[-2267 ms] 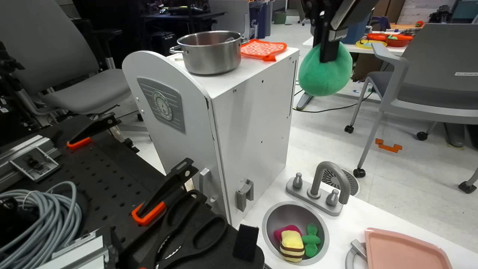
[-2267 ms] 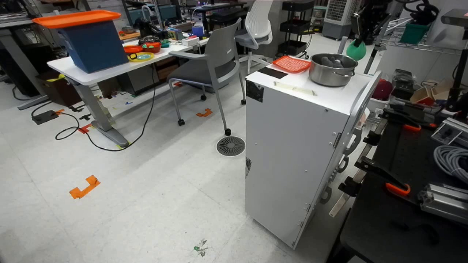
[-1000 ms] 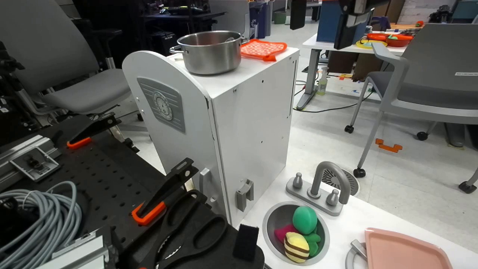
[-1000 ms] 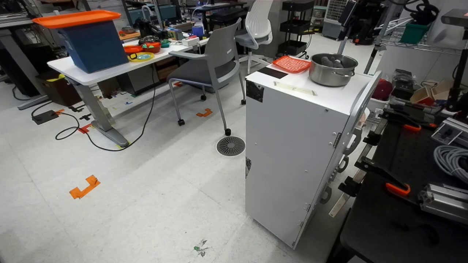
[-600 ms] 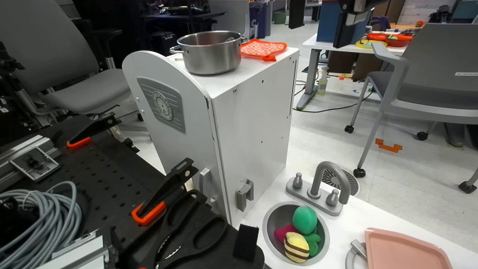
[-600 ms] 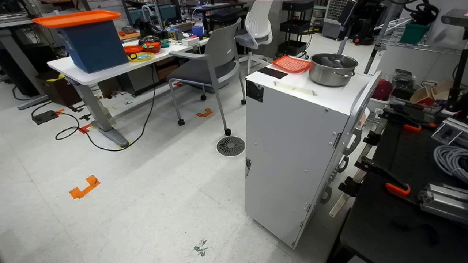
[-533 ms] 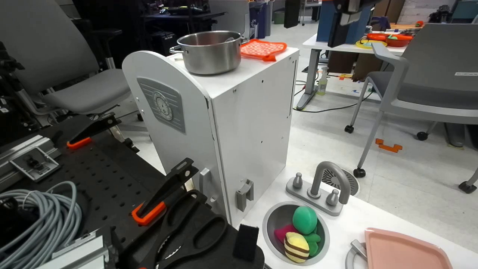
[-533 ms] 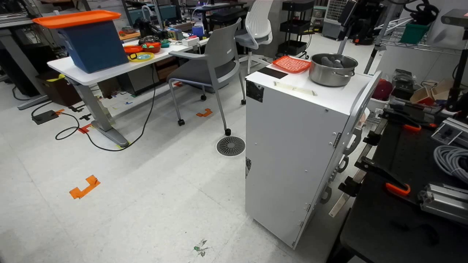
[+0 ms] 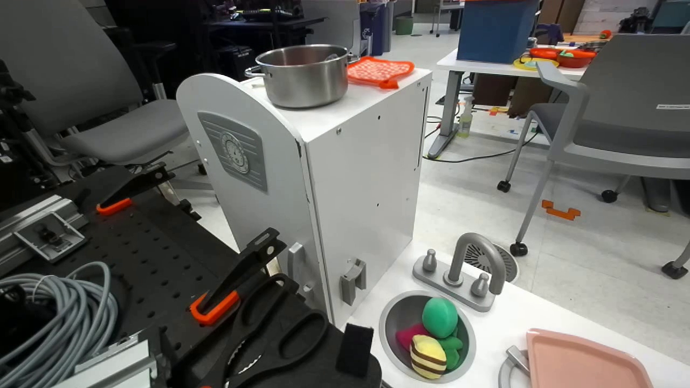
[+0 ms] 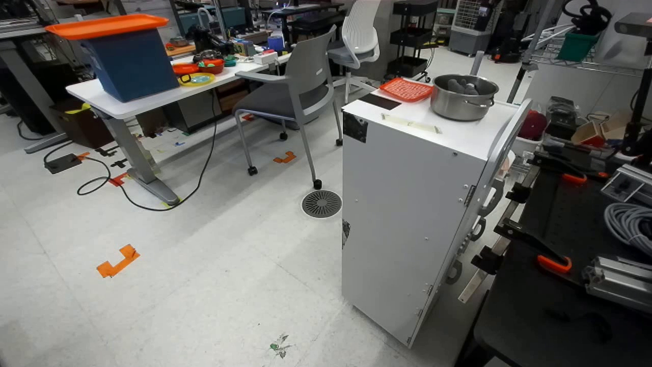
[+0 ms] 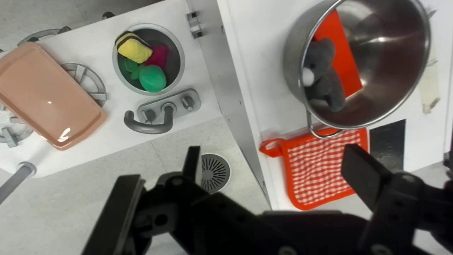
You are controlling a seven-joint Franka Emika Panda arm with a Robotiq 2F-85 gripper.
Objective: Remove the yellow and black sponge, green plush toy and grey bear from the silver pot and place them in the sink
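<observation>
The silver pot (image 9: 310, 86) stands on the white cabinet top. In the wrist view the grey bear (image 11: 320, 71) lies inside it against the wall, beside a flat orange-red slab (image 11: 341, 53). The sink (image 9: 400, 319) holds the yellow and black sponge (image 9: 427, 355) and the teal-green plush toy (image 9: 440, 318), along with a darker green plush (image 9: 452, 353) and a magenta piece (image 9: 409, 335). In the wrist view my gripper (image 11: 272, 148) is open above the cabinet's edge, its fingers wide apart with nothing between them. The pot lies ahead of its right finger.
A red checked pot holder (image 11: 322, 170) lies next to the pot, partly under its handle. Close to the sink rises a grey faucet (image 9: 463, 258); a salmon-pink tray (image 9: 582, 361) lies further along the white counter. The tall cabinet (image 10: 407, 214) stands beside the counter.
The teal-green plush toy, earlier hanging in my gripper, now rests in the sink, where the sponge has tilted. The gripper opened, then rose out of an exterior view.
</observation>
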